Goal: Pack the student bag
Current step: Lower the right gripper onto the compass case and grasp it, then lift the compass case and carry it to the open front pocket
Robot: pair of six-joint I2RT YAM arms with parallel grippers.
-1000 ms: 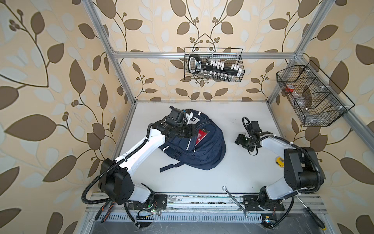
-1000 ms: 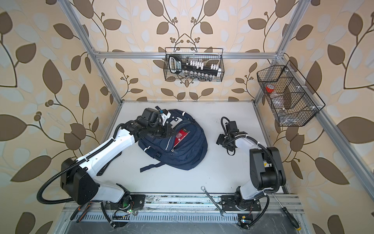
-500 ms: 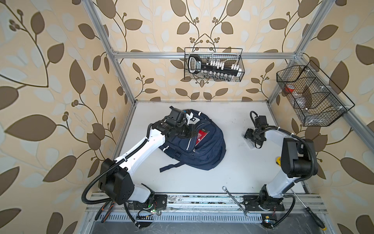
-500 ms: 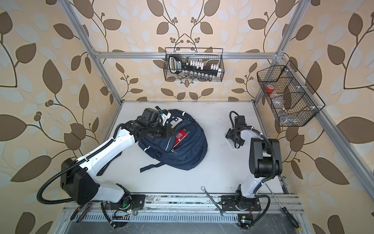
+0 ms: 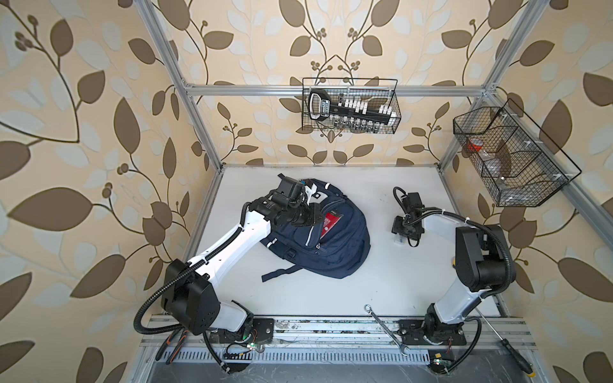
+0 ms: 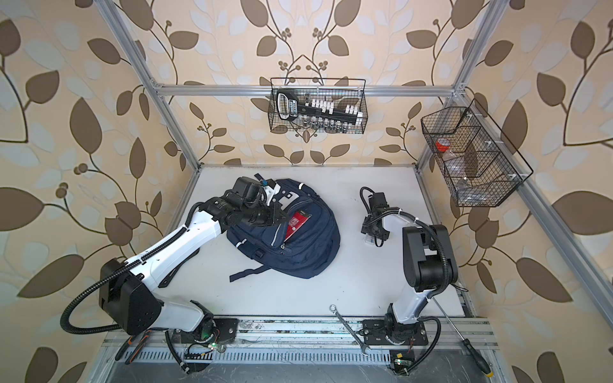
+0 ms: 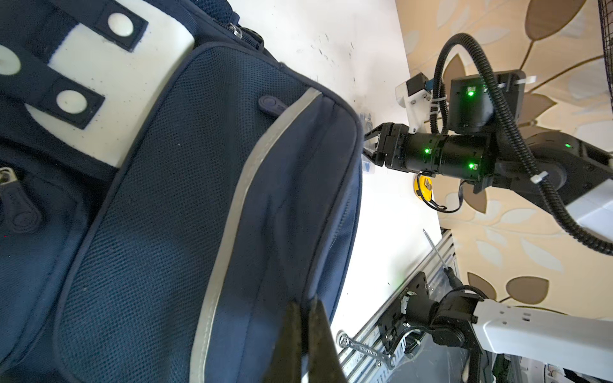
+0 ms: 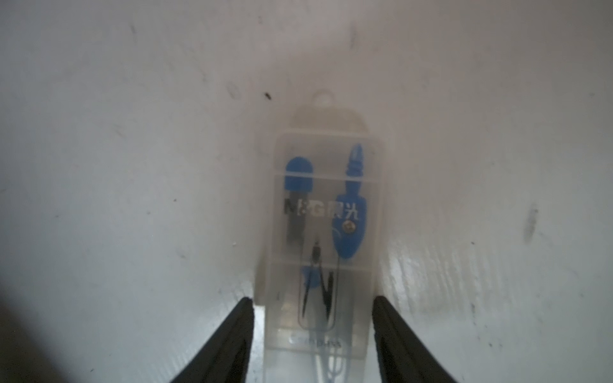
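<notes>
The navy student bag [image 5: 335, 252] [image 6: 308, 255] lies on the white table with a pocket gaping; a red booklet [image 5: 331, 223] [image 6: 296, 224] sticks out of it. My left gripper [image 5: 315, 217] [image 6: 279, 215] [image 7: 306, 331] is shut on a fold of the student bag's fabric [image 7: 275, 205] beside the grey stripe. To the right, a clear compass case [image 8: 326, 232] [image 5: 399, 239] [image 6: 369, 241] lies flat on the table. My right gripper [image 8: 313, 331] [image 5: 403, 232] [image 6: 373, 231] points down over it, open, one jaw on each side of the case with small gaps.
A wire basket [image 5: 351, 109] with a socket set hangs on the back wall, and another wire basket [image 5: 510, 159] on the right wall. A wrench [image 5: 386, 326] and a screwdriver [image 5: 504, 341] lie on the front rail. A yellow tape measure [image 7: 424, 189] sits near the right arm.
The right arm has swung and come down over the clear case, and its jaws have narrowed around it. The left arm and bag have not moved.
</notes>
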